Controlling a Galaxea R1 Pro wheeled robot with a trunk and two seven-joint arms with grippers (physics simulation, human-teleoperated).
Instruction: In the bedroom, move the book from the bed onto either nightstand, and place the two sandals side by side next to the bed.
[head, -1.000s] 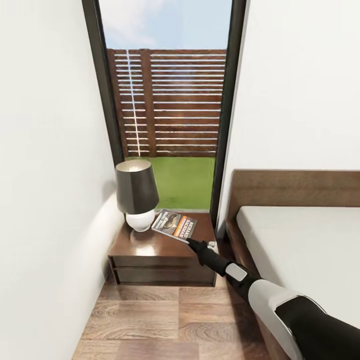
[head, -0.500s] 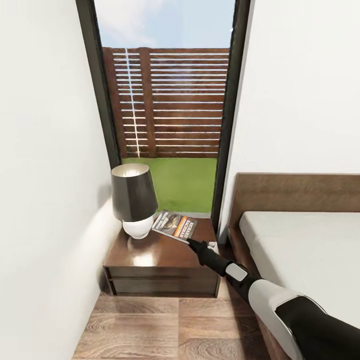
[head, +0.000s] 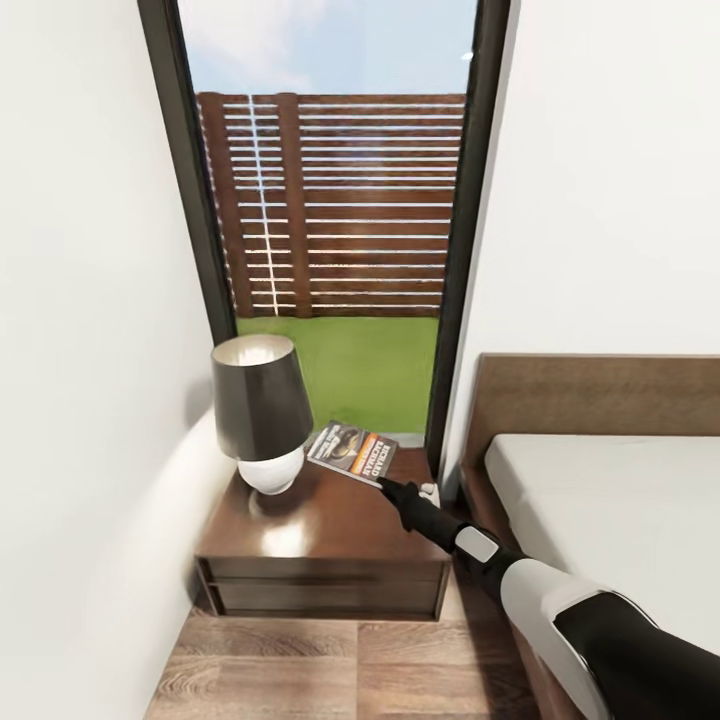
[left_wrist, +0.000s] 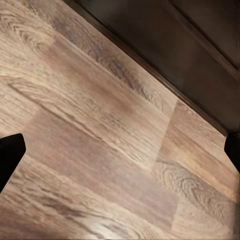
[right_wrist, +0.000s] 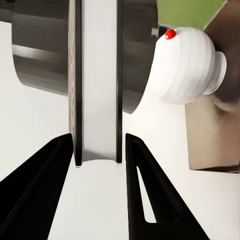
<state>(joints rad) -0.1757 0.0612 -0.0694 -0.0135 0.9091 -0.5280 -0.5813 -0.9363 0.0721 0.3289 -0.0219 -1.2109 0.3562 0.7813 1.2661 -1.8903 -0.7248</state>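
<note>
The right gripper (head: 383, 483) pinches the book (head: 352, 451) by its edge, middle of the frame, above the nightstand (head: 330, 520). The lamp (head: 259, 412) stands close; a bump could knock it, or the book could slip.

Bright daylight through the window (head: 330, 200); glare on the nightstand (head: 300, 535).

Head view looks down at the nightstand (head: 330, 520); right wrist views its lamp (right_wrist: 187, 65) close; left wrist faces floor (left_wrist: 100, 150).
</note>
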